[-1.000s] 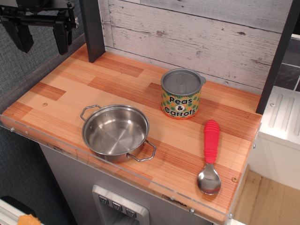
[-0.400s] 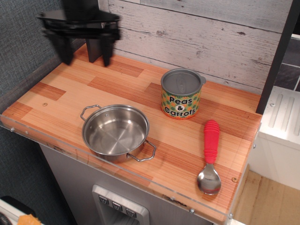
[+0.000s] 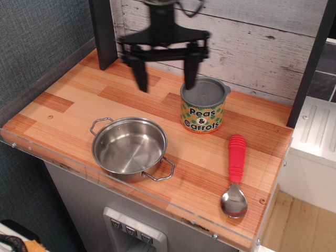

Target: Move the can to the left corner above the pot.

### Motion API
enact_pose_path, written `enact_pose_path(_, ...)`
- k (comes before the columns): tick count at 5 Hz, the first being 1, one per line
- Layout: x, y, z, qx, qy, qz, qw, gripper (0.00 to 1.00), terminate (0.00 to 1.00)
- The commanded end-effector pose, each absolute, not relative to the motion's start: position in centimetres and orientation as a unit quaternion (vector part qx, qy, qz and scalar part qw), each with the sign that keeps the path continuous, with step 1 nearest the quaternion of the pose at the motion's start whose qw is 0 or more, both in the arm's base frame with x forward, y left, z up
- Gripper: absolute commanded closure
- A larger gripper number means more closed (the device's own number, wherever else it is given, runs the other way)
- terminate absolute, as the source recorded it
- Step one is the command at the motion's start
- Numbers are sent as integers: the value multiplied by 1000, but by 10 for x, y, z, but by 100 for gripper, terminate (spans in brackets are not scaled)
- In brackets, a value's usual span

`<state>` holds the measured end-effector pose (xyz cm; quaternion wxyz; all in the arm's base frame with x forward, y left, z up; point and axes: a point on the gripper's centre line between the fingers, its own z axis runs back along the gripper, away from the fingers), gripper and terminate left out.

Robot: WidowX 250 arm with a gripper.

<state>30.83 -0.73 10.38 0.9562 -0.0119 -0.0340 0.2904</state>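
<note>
The can [image 3: 202,106], a short tin with a grey lid and a green-orange "Peas & Carrots" label, stands upright at the back middle of the wooden tabletop. The steel pot [image 3: 129,147] with two wire loop handles sits near the front edge, left of the can. My black gripper [image 3: 165,79] hangs open above the table, just left of the can, with its right finger over the can's left rim and nothing held. The left corner [image 3: 100,71] lies by the dark post and holds nothing.
A spoon [image 3: 235,176] with a red handle lies at the front right. A dark post [image 3: 103,32] stands at the back left, with a grey plank wall [image 3: 247,42] behind. A clear strip [image 3: 63,167] runs along the table's front edge.
My gripper has swept from the far upper left, over the left corner, rightward to just beside the can. It stays open. The can, pot and spoon have not moved.
</note>
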Motion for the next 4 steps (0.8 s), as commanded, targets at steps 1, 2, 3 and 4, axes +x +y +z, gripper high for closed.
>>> enact_pose_path(1,339,-52,102,-33,-22,380,924,0,0)
enact_pose_path(2,348,-62,89,-11,-13,429,903,0,0)
enact_pose_path(3,353,-58,73,-33,4,469,883,0,0)
enact_pose_path(4,354,-50,63,-48,11,504,862,0,0)
